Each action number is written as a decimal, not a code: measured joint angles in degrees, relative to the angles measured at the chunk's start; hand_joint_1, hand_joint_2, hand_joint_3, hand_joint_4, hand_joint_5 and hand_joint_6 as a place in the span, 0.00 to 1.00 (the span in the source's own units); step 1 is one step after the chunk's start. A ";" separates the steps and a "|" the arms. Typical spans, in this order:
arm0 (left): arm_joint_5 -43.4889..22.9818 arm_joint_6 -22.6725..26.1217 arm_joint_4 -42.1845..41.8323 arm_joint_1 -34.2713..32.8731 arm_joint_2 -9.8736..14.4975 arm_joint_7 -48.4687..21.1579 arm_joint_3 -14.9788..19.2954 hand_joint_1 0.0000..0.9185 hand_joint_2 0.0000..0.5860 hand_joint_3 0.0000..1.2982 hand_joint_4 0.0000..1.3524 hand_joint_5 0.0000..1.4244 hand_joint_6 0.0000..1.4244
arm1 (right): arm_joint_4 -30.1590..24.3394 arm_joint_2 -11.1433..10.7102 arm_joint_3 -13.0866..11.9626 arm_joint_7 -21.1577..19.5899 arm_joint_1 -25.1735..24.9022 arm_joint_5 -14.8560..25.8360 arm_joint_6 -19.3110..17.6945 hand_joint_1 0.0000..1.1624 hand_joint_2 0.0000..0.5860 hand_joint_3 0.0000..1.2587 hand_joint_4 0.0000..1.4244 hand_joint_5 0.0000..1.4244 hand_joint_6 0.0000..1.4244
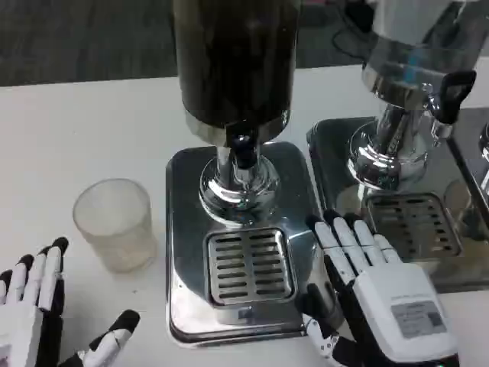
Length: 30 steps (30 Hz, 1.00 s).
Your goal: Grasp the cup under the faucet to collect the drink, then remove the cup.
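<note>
Head view: a translucent, frosted plastic cup (114,223) stands upright on the white bench (92,130), toward its left side, just left of the polished steel base tray (183,252) of the dark-bodied drink dispenser (235,61). The cup is not under the black-tipped faucet (243,153), and the slotted drip grille (249,264) beneath that faucet carries nothing. The left hand (34,306) lies at the near left corner of the bench, below and left of the cup, fingers spread apart and holding nothing; it is near the cup but not touching it. The right hand (378,294) rests palm down at the right edge of the base tray, fingers extended and apart, empty. A second chrome dispenser with a black tap lever (416,84) stands on its own tray at the right rear. Judgement: the task is at its opening step, with the cup not yet grasped. The next move calls for the left hand to close around the cup wall and carry it rightward onto the grille, centred beneath the faucet, keeping it upright. The thin wall may deform under a hard grip.
</note>
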 measured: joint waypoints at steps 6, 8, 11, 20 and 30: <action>-0.67 -0.72 1.45 -0.04 0.07 0.65 0.01 0.00 0.24 0.00 0.00 0.00 0.00 | 0.02 0.24 0.15 -0.06 0.01 -0.02 0.20 0.43 0.86 0.03 0.00 0.00 0.06; -0.73 -1.03 1.62 -0.13 0.45 0.65 0.02 0.00 0.24 0.00 0.00 0.00 0.00 | 0.01 0.53 0.21 -0.11 0.09 -0.02 0.36 0.43 0.86 0.03 0.00 0.00 0.06; -0.75 -1.18 1.66 -0.78 0.79 0.65 0.03 0.00 0.24 0.00 0.00 0.00 0.00 | 0.02 0.65 0.32 -0.63 0.16 -0.10 0.56 0.43 0.86 0.03 0.00 0.00 0.06; -1.33 -2.06 1.73 -1.07 0.83 0.72 0.21 0.00 0.26 0.03 0.00 0.04 0.00 | 0.30 0.66 0.54 -0.72 0.00 -0.07 0.56 0.43 0.86 0.03 0.00 0.00 0.06; -6.71 -11.99 4.98 -4.63 1.37 9.86 5.58 0.00 0.17 0.00 0.00 0.01 0.01 | 0.57 1.52 0.65 -1.48 0.05 0.02 1.31 0.43 0.86 0.03 0.00 0.00 0.06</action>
